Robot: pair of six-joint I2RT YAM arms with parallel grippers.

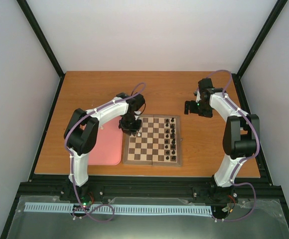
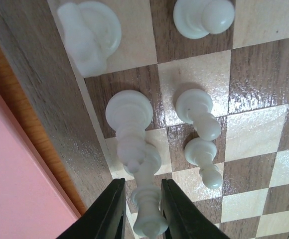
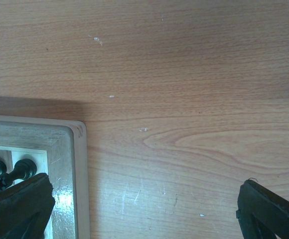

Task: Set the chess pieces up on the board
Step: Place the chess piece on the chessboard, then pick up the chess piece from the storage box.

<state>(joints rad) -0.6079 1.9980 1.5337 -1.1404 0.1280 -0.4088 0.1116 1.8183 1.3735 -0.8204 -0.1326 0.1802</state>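
**Left end effector at the board's white corner, right one wide apart over bare counter**

At the far left a pink tray [image 1: 107,144] lies flat on the counter [image 1: 204,149]. The board [image 1: 152,149] sits just to its right. In the left wrist view a thin strip of counter shows between the two.

The left end effector [image 2: 140,211] hangs over the board's far left corner. Its two dark fingers [image 2: 109,214] stand a little apart, one on each side of a tall white piece [image 2: 147,199] that stands upright on the left-hand file. Whether they press on the piece or only flank it cannot be told.

Five more white pieces [image 2: 129,112] stand close by on the two leftmost files. They are a large one next to the frame, a second tall one just ahead of the flanked piece, and three pawns one file to the right.

Across the board, black pieces [image 1: 173,133] fill the two right-hand files.

Further right, the right end effector [image 3: 144,209] hovers above the counter just past the board's far right corner. Its fingers are spread wide, with only wood grain between them, and two black pieces show beside its left finger.
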